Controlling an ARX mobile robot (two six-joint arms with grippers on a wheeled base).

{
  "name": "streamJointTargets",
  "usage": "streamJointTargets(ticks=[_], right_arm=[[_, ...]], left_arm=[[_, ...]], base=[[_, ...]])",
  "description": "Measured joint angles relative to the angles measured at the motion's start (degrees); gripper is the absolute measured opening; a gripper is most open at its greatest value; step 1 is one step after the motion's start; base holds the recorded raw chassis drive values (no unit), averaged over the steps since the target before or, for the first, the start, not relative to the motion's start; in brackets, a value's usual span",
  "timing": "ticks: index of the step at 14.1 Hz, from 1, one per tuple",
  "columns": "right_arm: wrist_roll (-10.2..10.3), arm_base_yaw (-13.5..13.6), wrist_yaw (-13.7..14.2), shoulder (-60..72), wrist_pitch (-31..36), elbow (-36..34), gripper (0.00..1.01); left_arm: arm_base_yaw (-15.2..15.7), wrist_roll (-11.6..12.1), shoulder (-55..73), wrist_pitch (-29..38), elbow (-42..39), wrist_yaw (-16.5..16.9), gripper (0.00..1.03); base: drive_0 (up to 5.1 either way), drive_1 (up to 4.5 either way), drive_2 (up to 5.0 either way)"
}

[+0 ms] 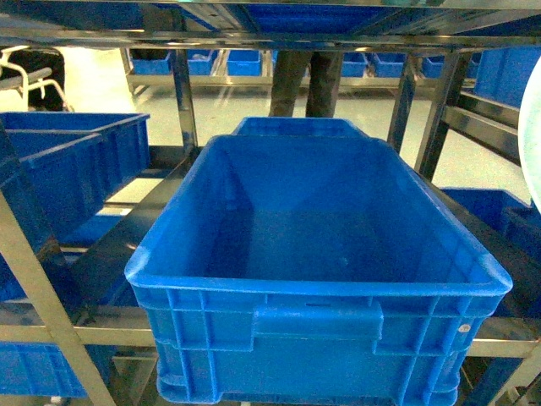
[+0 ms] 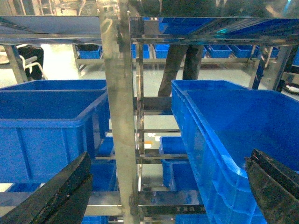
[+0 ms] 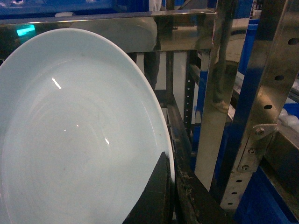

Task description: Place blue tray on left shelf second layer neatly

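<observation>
**Tray in hand, not shelved yet**

Head view: a deep blue crate point(image 1: 317, 271) is filling the middle of the steel shelf point(image 1: 184, 93) tier straight ahead. The white tray point(image 1: 532, 139) is only peeking in as a pale sliver at 3 o'clock, well clear of any tier. More crates are sitting at 9 o'clock point(image 1: 72, 165) and behind at 12. Pale glossy floor beyond, with a person's legs point(image 1: 304, 80) standing at 12.

Left wrist view: the left gripper point(image 2: 170, 186) is hanging released, fingers spread wide at 7 and 4 o'clock, nothing between them. A shelf post is running up the centre, crates either side.

Right wrist view: the right gripper point(image 3: 170, 196) is clamping the tray's rim at 6 o'clock; the tray is standing tilted on edge, covering the left half of the view, beside a perforated post point(image 3: 266, 107).

Progress, my read: pickup is done; finding the second tier, levelling and setting down are all pending. Tiers look crowded with crates, so free room may be tight.
</observation>
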Motion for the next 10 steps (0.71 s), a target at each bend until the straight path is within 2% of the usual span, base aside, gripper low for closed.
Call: streamJointTargets(ticks=[10], right_arm=[[0.0,0.0,0.0,0.0,0.0,0.0,0.02]], left_arm=[[0.0,0.0,0.0,0.0,0.0,0.0,0.98]], base=[[0.0,0.0,0.0]])
